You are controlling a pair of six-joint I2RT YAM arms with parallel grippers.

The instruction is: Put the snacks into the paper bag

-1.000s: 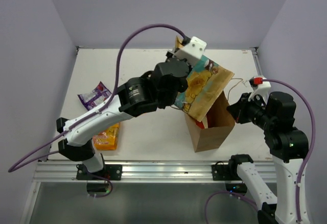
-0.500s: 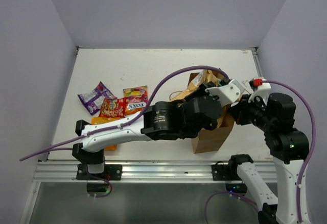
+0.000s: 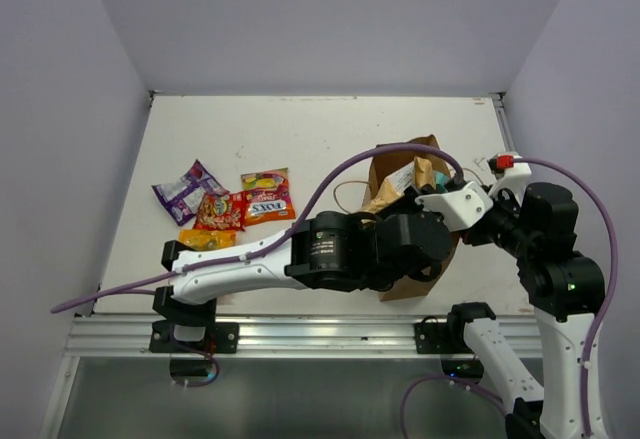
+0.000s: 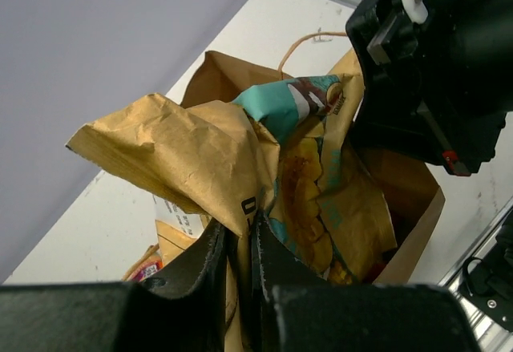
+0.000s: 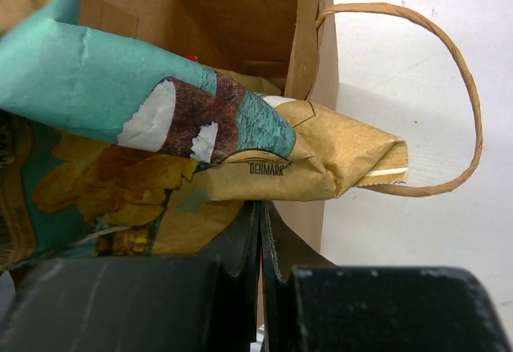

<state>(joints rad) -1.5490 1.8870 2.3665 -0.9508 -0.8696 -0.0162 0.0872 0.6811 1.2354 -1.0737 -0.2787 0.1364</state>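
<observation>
The paper bag [image 3: 412,259] stands right of centre. The large tan-and-blue snack [image 3: 414,173] sticks out of its mouth, crumpled. My left gripper [image 4: 243,240] is shut on this packet [image 4: 321,176] over the bag's opening [image 4: 405,188]. My right gripper [image 5: 260,222] is shut on the bag's side wall [image 5: 313,63], beside a twine handle [image 5: 457,55]; the packet [image 5: 160,127] lies just above its fingers. On the table at left lie the purple snack [image 3: 185,187], the red-and-cream one [image 3: 218,211], the multicoloured one with white lettering [image 3: 265,197] and the orange-yellow one [image 3: 205,240].
My left arm [image 3: 330,249] stretches across the table's front from its base [image 3: 185,309] to the bag. The right arm [image 3: 550,249] stands right of the bag. Purple walls close the table at the back and sides. A metal rail [image 3: 300,334] runs along the front.
My left arm has swung down and right, carrying the large packet from above the bag down into its mouth. The snacks at left are now uncovered. The right arm has held still.
</observation>
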